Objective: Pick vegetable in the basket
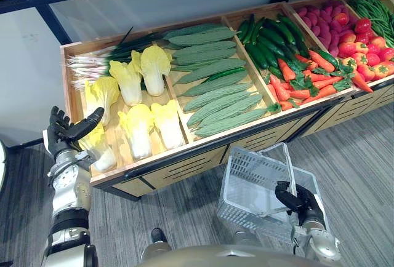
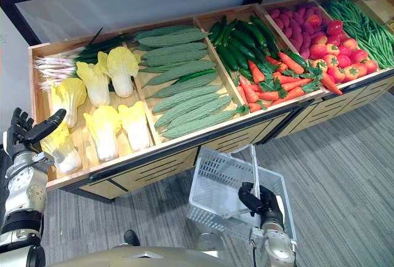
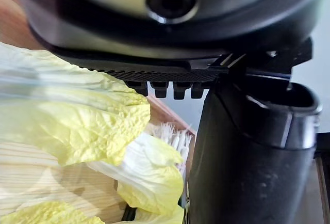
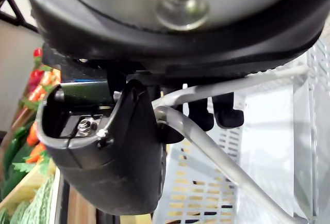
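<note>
Napa cabbages (image 1: 136, 128), pale yellow and white, lie in the leftmost compartment of a long wooden display stand (image 1: 184, 147), with spring onions (image 1: 101, 63) along the back of that compartment. The left hand (image 1: 63, 133) hovers at the stand's front left corner with fingers straight and spread, holding nothing. Its thumb (image 1: 86, 125) reaches toward the nearest cabbage (image 1: 100, 151), which lies just beside it; whether they touch is unclear. In the left wrist view, crinkled cabbage leaves sit close past the fingers.

Lower down, in front of the stand and above the grey floor (image 1: 363, 156), the right hand (image 1: 301, 202) has its fingers and thumb curled round the handle (image 1: 289, 165) of a plastic basket (image 1: 246, 196).

Further right along the stand are bitter gourds (image 1: 212, 88), cucumbers (image 1: 271, 36), carrots (image 1: 301, 79), tomatoes (image 1: 363, 48) and green beans (image 1: 377, 8).
</note>
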